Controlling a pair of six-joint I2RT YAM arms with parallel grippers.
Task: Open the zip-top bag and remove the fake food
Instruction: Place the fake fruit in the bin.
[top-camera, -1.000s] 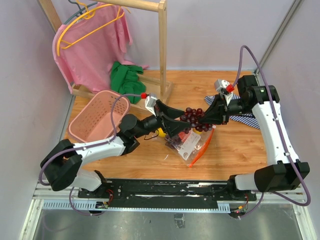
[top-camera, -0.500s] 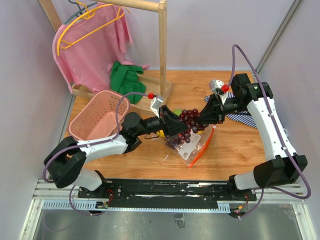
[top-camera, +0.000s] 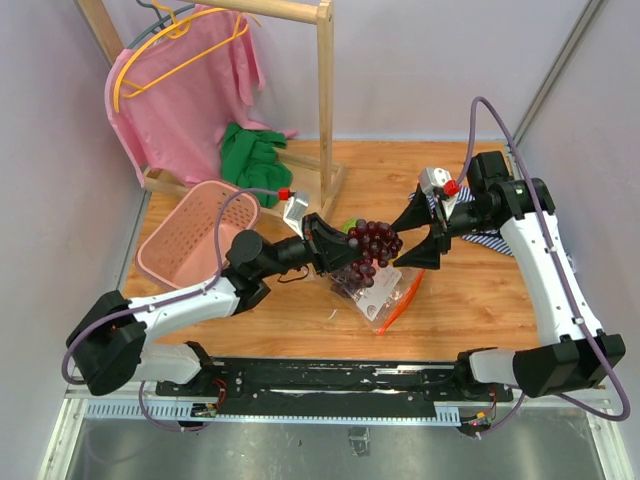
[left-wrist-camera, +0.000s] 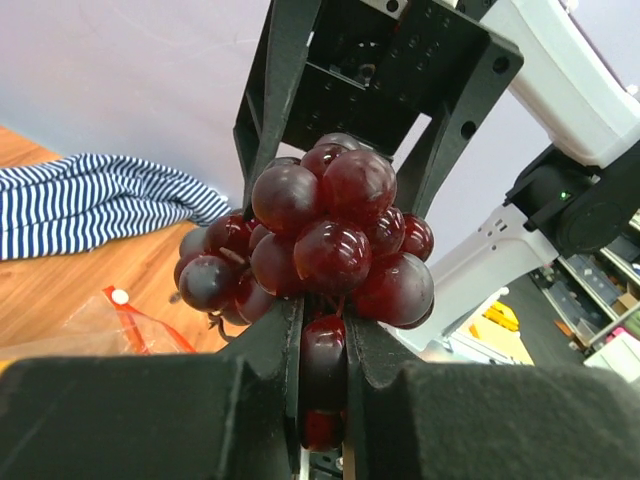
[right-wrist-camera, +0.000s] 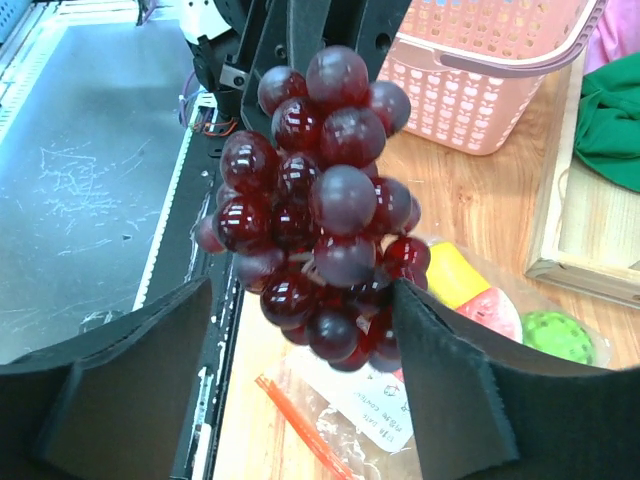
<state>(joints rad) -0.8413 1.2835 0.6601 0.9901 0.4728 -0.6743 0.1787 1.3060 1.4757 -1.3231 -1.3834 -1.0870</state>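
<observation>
The left pincer (left-wrist-camera: 322, 345) is pinched on the bottom grape of the grape bunch (left-wrist-camera: 320, 240). Its two fingers press in on that grape from both sides, and the rest of the bunch sticks up above them.

The right pincer (top-camera: 405, 238) is spread wide. One finger is on each side of the bunch. In the right wrist view there is a gap on the left side, so it does not seem to be gripping the grapes. I think only the left pincer is holding them.

The bunch hangs in the air between the two arms, over the zip-top bag (top-camera: 385, 290). The bag lies flat on the wooden table (top-camera: 480, 310), just below and a bit in front of both pincers. Its red-orange zip strip (top-camera: 405, 300) runs along the right edge.

Inside the clear plastic I can see a yellow fruit (right-wrist-camera: 455, 275), a watermelon slice (right-wrist-camera: 490, 310) and a green ball (right-wrist-camera: 555, 335).

This looks like the taking-out step. The grapes are out of the bag but not put down yet. Next, I think the right pincer should back away without bumping the bunch. Then the left arm can carry the grapes off to one side and set them down. The hold is on just one grape, so the bunch could swing or slip.

After that there is more food to get out.
</observation>
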